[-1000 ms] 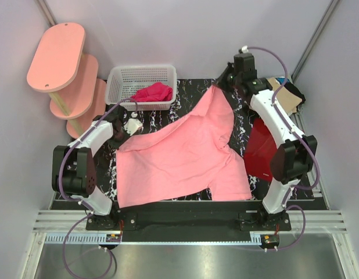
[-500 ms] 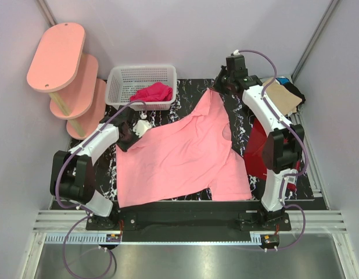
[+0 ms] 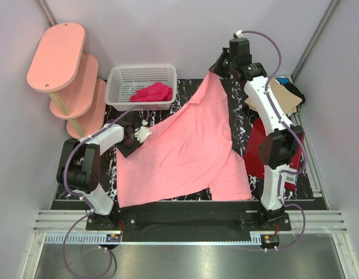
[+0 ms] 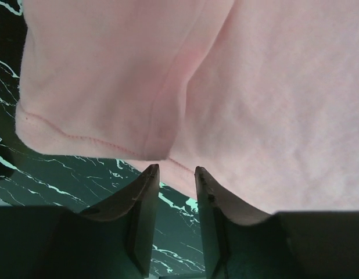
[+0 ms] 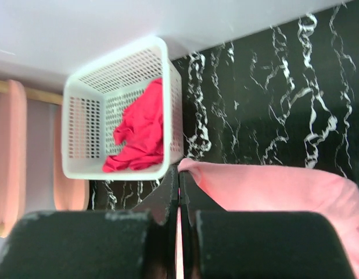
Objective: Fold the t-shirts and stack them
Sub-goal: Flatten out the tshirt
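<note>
- Top external view: right gripper (image 3: 216, 68), clamped on a corner of the salmon-pink t-shirt (image 3: 185, 151), has drawn it farther back, stretching the cloth flatter.
- Left gripper (image 4: 175, 172), fingers slightly parted and holding nothing, has reached the cloth's left edge and looks ready to pinch.

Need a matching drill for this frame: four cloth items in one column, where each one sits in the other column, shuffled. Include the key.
Items
1. pink t-shirt
2. bright red cloth
3. dark red shirt
4. tan shirt

Places
A. far right corner
B. inside the white basket
C. spread across the table, one corner pinched by the right gripper
D. right side of the table, next to the pink t-shirt

Pairs: 1-C, 2-B, 3-D, 4-A
</note>
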`<state>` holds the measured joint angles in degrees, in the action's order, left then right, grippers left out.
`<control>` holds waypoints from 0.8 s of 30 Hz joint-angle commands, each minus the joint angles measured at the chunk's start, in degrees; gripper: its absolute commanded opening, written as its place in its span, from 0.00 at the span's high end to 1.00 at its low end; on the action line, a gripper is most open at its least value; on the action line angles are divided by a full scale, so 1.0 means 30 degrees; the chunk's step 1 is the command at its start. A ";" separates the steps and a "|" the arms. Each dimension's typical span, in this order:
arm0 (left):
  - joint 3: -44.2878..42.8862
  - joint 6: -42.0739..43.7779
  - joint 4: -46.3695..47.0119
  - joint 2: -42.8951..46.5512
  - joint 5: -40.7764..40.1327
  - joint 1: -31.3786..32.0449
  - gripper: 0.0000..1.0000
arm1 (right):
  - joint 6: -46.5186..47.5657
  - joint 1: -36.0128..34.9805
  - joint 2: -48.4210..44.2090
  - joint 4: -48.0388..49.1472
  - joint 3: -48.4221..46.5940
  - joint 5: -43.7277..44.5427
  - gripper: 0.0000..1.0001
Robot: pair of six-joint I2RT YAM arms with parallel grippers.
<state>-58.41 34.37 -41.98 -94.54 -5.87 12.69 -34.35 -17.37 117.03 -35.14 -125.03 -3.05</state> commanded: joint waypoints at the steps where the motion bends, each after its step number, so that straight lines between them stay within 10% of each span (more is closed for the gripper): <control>1: -0.0158 -0.0294 0.1130 -0.0565 -0.0973 0.0048 0.60 | 0.0375 -0.0100 0.0716 -0.1032 -0.1712 -0.0097 1.00; 8: -0.1036 -0.0558 0.1336 -0.0303 -0.1032 0.0048 0.39 | 0.0434 -0.0071 0.0277 -0.0857 -0.0016 -0.0126 1.00; 24: -0.2120 -0.1202 0.1571 -0.0888 -0.0300 0.0077 0.40 | 0.0229 -0.0100 -0.0397 0.0520 0.2859 -0.0683 1.00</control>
<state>-61.56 31.94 -38.89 -96.62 -7.66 12.69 -34.11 -17.41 118.19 -36.69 -116.99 -4.16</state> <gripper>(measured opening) 0.610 0.011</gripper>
